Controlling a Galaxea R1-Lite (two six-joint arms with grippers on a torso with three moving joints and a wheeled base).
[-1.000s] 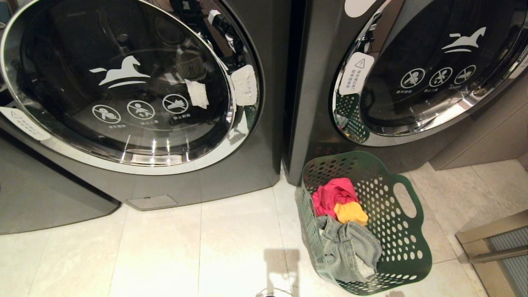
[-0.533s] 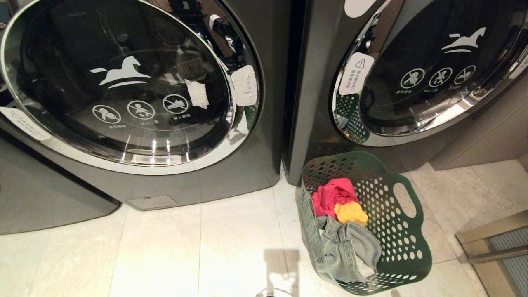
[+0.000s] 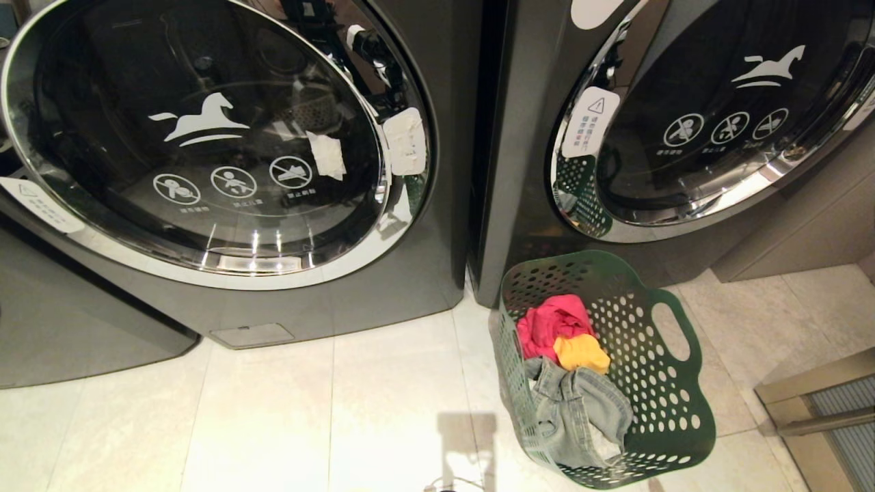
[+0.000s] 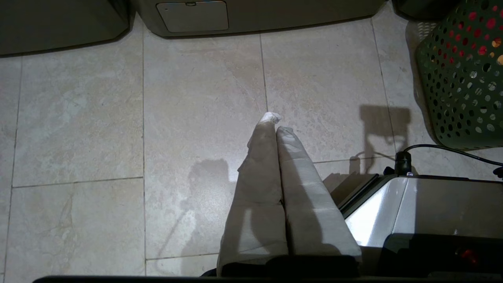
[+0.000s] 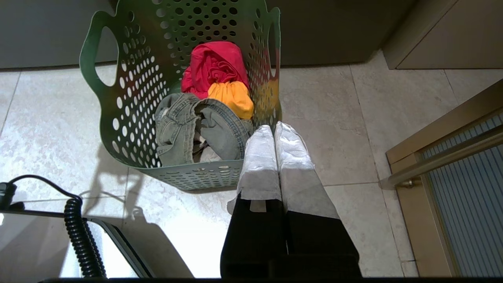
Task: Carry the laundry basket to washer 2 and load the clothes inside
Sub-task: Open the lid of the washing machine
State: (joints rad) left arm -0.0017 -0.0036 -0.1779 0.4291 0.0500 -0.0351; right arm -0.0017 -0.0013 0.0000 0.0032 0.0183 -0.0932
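Dark green perforated plastic laundry basket [image 3: 605, 372] sits on the tile in front of the right-hand grey washer, right gripper [image 5: 274, 129] pinched shut, empty, above its rim — it should open before hooking a handle.

The laundry basket [image 3: 656, 383] is dark green, pierced all over with rows of round holes. Inside the basket a bright pink-red garment [image 3: 550, 321] lies by a yellow-orange one [image 3: 581, 352], and next to those sits faded grey-blue denim [image 3: 581, 410]. Behind the basket the two washers [image 3: 424, 273] are dark grey, each with a chrome ring around black glass bearing a white horse logo [image 3: 202, 119] and white circular warning icons. The floor [image 3: 273, 410] around the basket is pale cream tile with thin grey grout lines. Both the left gripper [image 4: 275, 122] and the right gripper [image 5: 274, 129] wear whitish-grey wrapping.
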